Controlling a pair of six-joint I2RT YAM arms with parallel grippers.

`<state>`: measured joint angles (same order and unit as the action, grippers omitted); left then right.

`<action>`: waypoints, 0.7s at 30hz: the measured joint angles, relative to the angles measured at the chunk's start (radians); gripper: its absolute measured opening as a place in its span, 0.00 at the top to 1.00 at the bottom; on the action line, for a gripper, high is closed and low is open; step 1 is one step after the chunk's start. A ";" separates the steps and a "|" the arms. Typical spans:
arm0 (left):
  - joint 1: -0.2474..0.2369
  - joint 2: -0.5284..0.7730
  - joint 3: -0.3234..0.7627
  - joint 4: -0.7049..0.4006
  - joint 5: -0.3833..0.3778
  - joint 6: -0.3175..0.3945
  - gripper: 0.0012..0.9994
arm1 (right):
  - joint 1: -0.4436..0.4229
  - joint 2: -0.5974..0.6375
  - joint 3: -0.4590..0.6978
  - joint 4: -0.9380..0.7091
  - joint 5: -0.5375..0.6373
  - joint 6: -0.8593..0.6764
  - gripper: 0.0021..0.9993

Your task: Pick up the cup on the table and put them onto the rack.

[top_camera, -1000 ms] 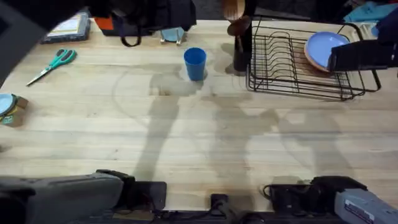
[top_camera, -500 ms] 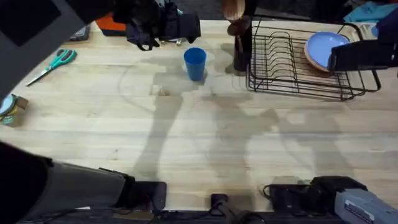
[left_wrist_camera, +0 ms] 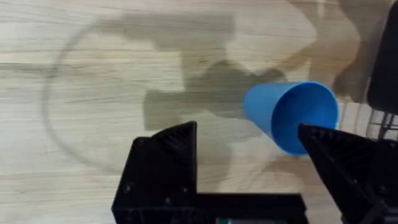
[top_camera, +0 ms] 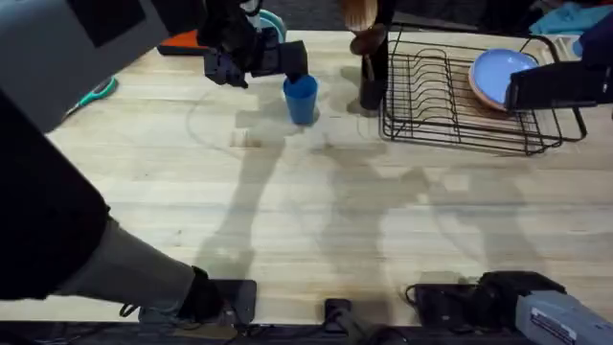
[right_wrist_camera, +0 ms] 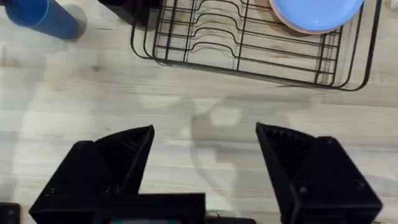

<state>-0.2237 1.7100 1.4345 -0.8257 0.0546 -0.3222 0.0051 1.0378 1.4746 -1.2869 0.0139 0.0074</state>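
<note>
- The cup (top_camera: 300, 98) stands upright on the table (top_camera: 306, 220), its long axis vertical and its open mouth up, in the far middle of the table, just beside a dark holder (top_camera: 371, 81) with wooden spoons.
- In the left wrist view the cup (left_wrist_camera: 290, 115) shows its open rim and tapers toward its base on the wood.
- The rack (top_camera: 469, 101) sits at the far right of the table, a blue plate (top_camera: 499, 77) leaning in its right end; the cup is apart from it, with the holder between them.
- The left gripper (top_camera: 257, 59) hangs just beside the cup on its left, fingers (left_wrist_camera: 163, 168) spread wide and holding nothing; whether the other finger touches the cup's rim cannot be told.
- The right gripper (right_wrist_camera: 205, 168) hovers over bare table in front of the rack (right_wrist_camera: 249, 37), its fingers (right_wrist_camera: 118, 158) wide apart and holding nothing.
- The left arm rises close under the overhead camera as a large dark blur, covering the left side of the table.
- Green-handled scissors (top_camera: 96, 90) are partly hidden behind that arm.
</note>
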 joint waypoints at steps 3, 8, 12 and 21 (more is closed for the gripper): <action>0.000 0.000 0.000 0.000 -0.025 0.000 0.00 | 0.000 0.000 0.000 0.000 0.000 0.000 0.01; 0.000 0.000 0.000 0.000 -0.045 0.000 0.00 | 0.000 0.000 0.000 0.000 0.000 0.000 0.01; 0.000 0.000 0.000 0.000 -0.046 0.000 0.00 | 0.000 0.000 0.000 0.000 0.000 0.000 0.01; -0.031 0.089 0.000 0.001 -0.044 0.000 0.00 | 0.000 0.000 0.000 0.000 0.000 0.000 0.01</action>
<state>-0.2547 1.7986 1.4345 -0.8243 0.0109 -0.3222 0.0051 1.0378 1.4747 -1.2865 0.0139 0.0074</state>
